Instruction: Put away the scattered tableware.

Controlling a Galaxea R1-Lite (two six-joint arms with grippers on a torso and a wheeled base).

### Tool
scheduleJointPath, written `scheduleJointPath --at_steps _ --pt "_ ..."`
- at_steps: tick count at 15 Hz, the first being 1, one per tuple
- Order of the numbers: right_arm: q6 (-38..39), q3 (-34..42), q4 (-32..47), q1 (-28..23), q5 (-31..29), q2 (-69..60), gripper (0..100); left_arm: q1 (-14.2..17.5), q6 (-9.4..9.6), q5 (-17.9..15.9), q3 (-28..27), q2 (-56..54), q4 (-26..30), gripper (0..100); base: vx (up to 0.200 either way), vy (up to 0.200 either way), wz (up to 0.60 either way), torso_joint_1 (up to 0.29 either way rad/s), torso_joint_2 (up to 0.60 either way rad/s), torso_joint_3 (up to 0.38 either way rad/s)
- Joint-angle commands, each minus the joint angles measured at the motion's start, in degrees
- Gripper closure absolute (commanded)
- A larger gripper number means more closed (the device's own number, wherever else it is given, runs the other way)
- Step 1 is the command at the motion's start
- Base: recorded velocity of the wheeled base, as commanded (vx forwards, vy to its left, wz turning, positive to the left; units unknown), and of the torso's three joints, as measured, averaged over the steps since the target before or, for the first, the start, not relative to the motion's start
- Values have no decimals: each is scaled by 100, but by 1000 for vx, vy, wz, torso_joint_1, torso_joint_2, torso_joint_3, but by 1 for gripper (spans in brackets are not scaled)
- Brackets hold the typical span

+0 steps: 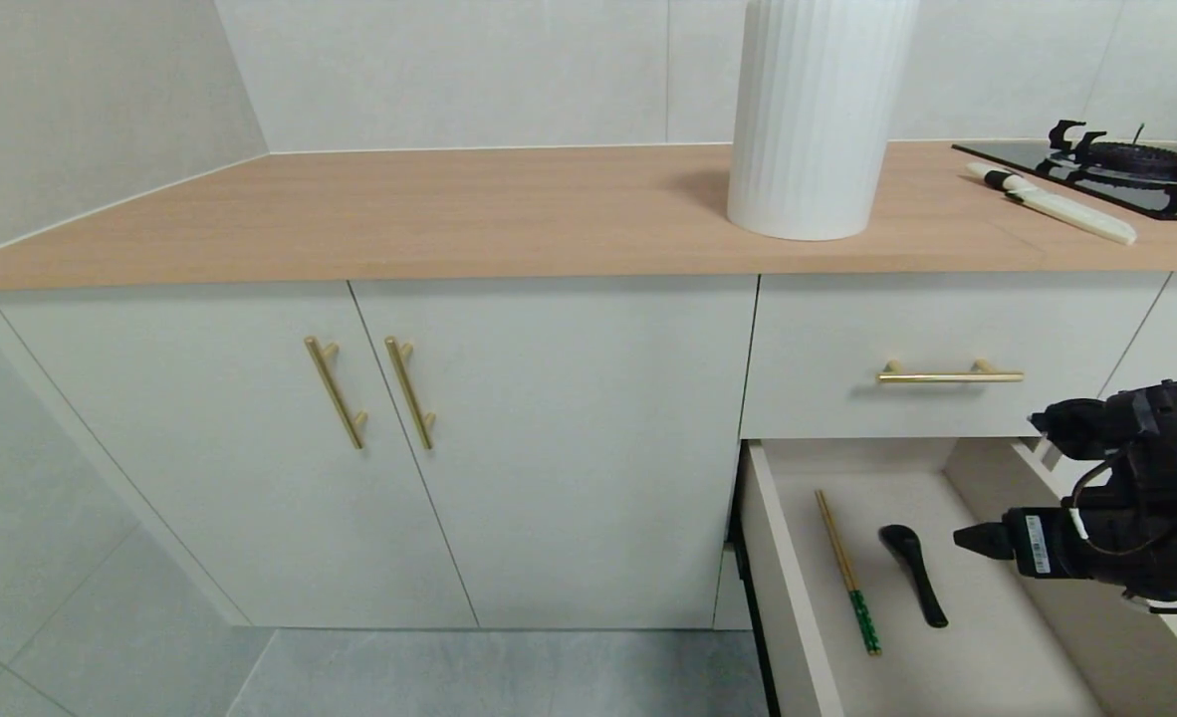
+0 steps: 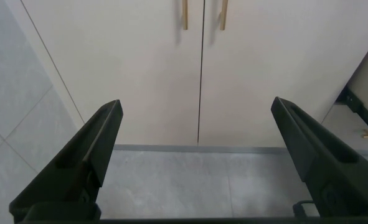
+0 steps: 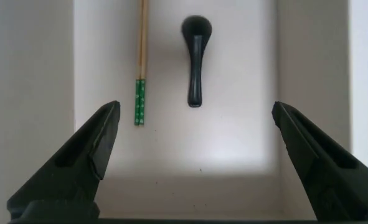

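Hovering over the open drawer (image 1: 776, 558), the right gripper (image 3: 195, 112) has its jaws wide, empty; chopsticks (image 1: 847, 573) and spoon (image 1: 915, 573) lie inside. The left gripper (image 2: 196, 106) is also wide open and empty, but outside the drawer. The knife (image 1: 1052, 204) on the table (image 1: 449, 214) looks light, stiff and slick: take its handle.

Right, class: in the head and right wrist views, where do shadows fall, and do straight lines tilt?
Head view: the tall white ribbed vase throws a shadow leftward on the wooden countertop; the white cabinet doors have slanting edges. Right wrist view: the black spoon casts a faint shadow on the pale drawer floor.
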Motion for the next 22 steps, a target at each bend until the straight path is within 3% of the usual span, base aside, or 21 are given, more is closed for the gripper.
scheduleJointPath --at_steps 1,7,9,13,22 --pt "-1 -41 317 2 107 -433 0 0 -6 2 1 -1 -5 0 -200 0 0 17 2 -2" --pt "-45 -85 1108 344 203 -750 0 0 2 2 1 -1 -5 0 -200 0 0 1 0 4" --pt "-54 -156 1433 423 203 -838 0 0 2 2 1 -1 -5 0 0 0 0 0 0 0" --pt "-18 -929 3288 467 238 -495 0 0 2 2 1 -1 -5 0 0 0 0 0 0 0" --pt "280 -1122 3402 450 186 788 0 0 2 2 1 -1 -5 0 0 0 0 0 0 0"
